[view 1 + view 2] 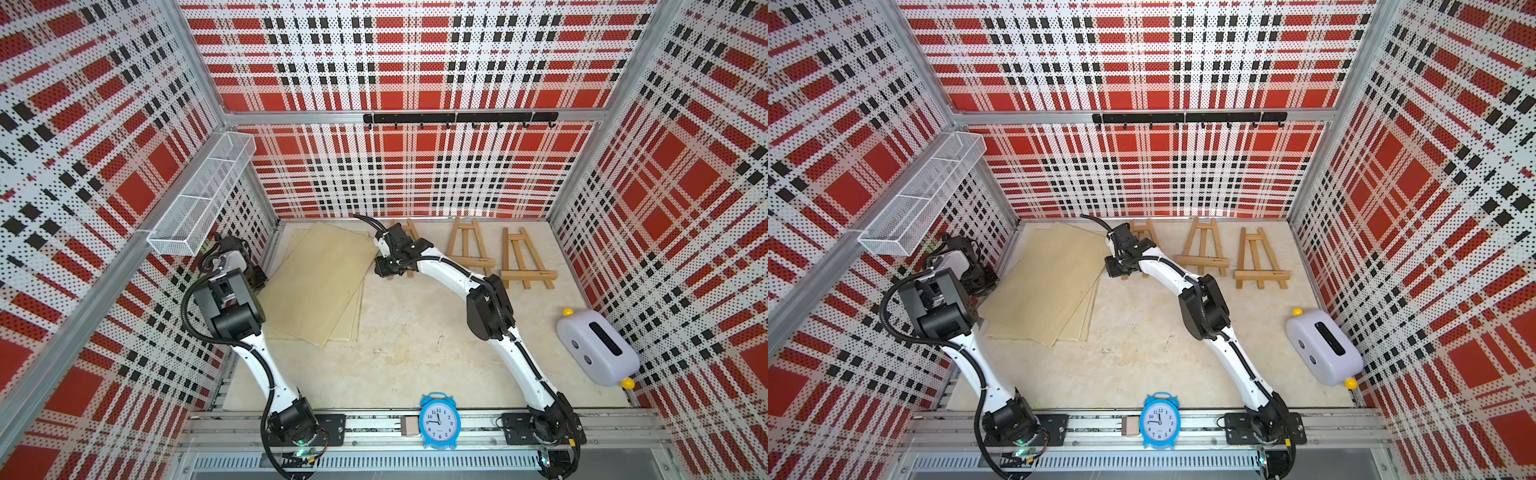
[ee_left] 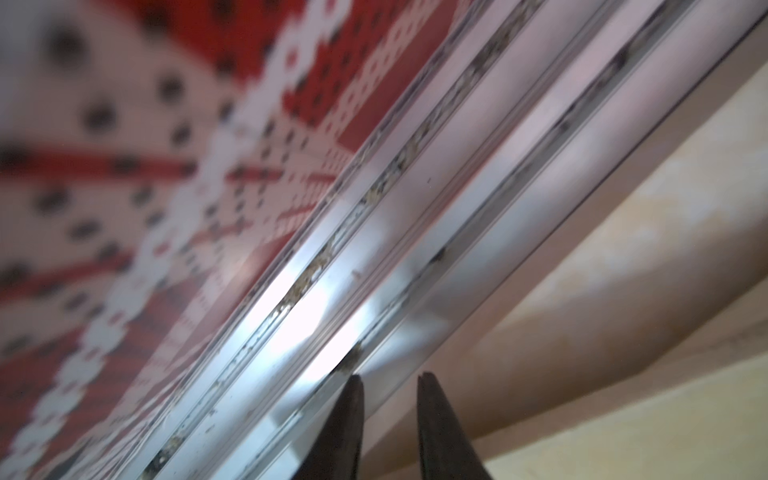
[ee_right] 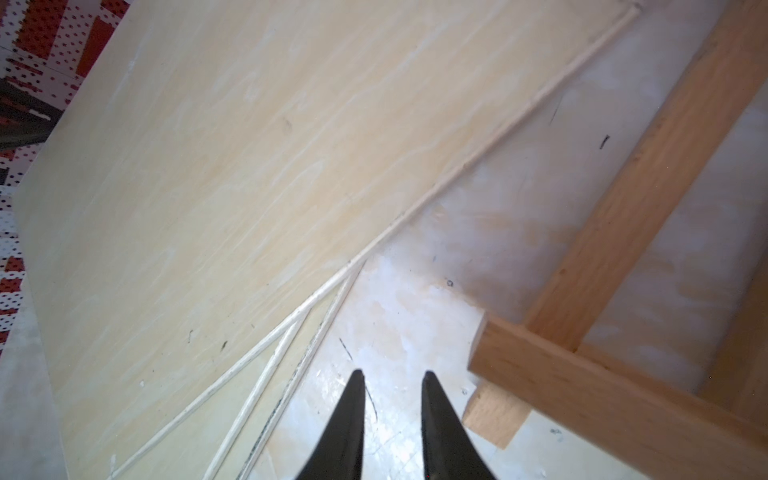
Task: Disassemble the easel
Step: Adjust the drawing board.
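Right wrist, tapered right hand together, empty, grainy plywood sheets, square-edged wooden easel

Our left arm rises from its base to the left of the clock, elbow folded high, wrist tucked down and away from the clock; the left gripper shows a narrow empty gap — open or closed, we cannot say; our right arm reaches from the clock's right, stretched long and low — the right gripper closed on nothing, angled down, nearer to the clock.
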`<state>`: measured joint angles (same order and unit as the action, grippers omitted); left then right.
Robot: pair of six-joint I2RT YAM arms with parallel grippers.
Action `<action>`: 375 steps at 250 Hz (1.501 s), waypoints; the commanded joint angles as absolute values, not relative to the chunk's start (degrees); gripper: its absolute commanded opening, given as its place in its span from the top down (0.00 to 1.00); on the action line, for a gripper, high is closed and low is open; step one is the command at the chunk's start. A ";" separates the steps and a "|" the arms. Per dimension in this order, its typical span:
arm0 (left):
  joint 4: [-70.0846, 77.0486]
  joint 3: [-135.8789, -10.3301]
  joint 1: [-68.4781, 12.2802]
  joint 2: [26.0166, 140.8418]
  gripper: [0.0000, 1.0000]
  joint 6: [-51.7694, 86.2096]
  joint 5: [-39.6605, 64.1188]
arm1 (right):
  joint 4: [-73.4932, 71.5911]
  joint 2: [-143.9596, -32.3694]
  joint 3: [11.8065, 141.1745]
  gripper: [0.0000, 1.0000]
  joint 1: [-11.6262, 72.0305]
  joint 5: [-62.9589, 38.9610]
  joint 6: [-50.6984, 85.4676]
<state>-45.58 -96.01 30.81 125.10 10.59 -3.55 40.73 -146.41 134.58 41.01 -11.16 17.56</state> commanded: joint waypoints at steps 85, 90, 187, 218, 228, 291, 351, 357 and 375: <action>-47.37 -89.20 31.90 119.68 0.75 11.25 -0.28 | 39.20 -151.01 137.07 0.74 42.83 -12.30 16.29; -47.46 -89.33 31.93 119.70 0.75 11.25 -0.26 | 39.20 -151.11 137.13 0.74 43.02 -12.54 16.25; -50.71 -97.85 31.75 123.46 0.75 10.68 1.30 | 42.46 -152.38 139.86 0.75 46.47 -14.72 14.23; -50.73 -98.88 31.60 124.68 0.75 10.49 1.63 | 44.38 -152.75 139.78 0.75 46.99 -14.59 13.62; -50.88 -99.12 31.58 125.11 0.75 10.44 1.58 | 44.56 -152.54 139.25 0.75 47.08 -14.30 13.77; -51.07 -99.75 31.83 127.38 0.75 9.38 1.41 | 38.57 -144.07 127.21 0.76 47.20 -8.82 13.27; -51.42 -101.67 31.90 129.18 0.75 8.54 1.76 | 35.90 -138.28 120.24 0.76 47.19 -5.90 13.88; -51.46 -101.86 31.94 129.33 0.75 8.53 1.83 | 36.70 -138.69 120.64 0.76 47.20 -5.50 13.59; -51.59 -102.20 31.90 129.74 0.75 8.39 2.17 | 39.32 -140.41 122.93 0.76 47.19 -5.36 13.17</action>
<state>-50.98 -100.44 31.27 127.83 8.69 1.58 38.15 -141.71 120.68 47.13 -7.57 14.35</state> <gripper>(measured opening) 0.254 0.239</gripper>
